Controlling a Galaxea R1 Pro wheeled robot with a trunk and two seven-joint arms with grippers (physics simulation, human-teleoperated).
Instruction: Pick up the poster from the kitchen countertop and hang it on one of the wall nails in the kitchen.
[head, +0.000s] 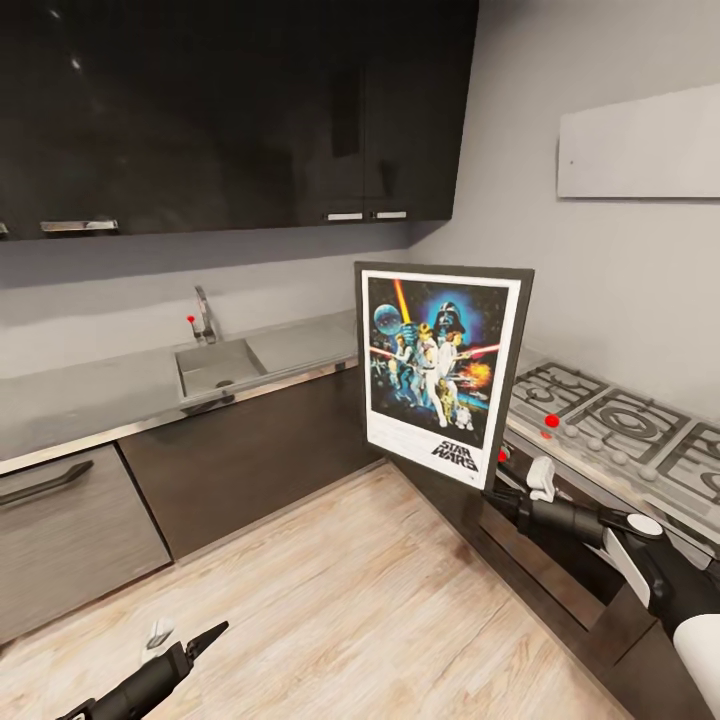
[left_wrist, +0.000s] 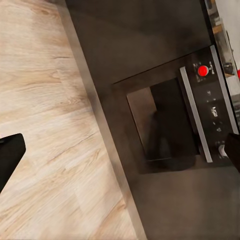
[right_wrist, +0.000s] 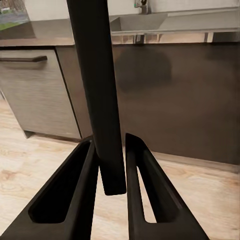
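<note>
We see the poster (head: 443, 373) upright in mid-air, in front of the corner where the kitchen countertop (head: 90, 400) turns. The sink (head: 218, 368) lies in the countertop to the poster's left, the hob (head: 620, 425) behind it to the right. Below the poster's lower corner sits the right gripper (head: 497, 492), its fingers (right_wrist: 70, 200) on either side of the frame's edge. The left gripper (head: 195, 640) hangs low over the floor (head: 350, 610).

My right gripper (right_wrist: 114, 165) pinches the poster (right_wrist: 97, 90) edge-on between both fingers (right_wrist: 75, 195). Beyond stand dark cabinets (right_wrist: 170, 95) under the kitchen countertop (right_wrist: 60, 27).
</note>
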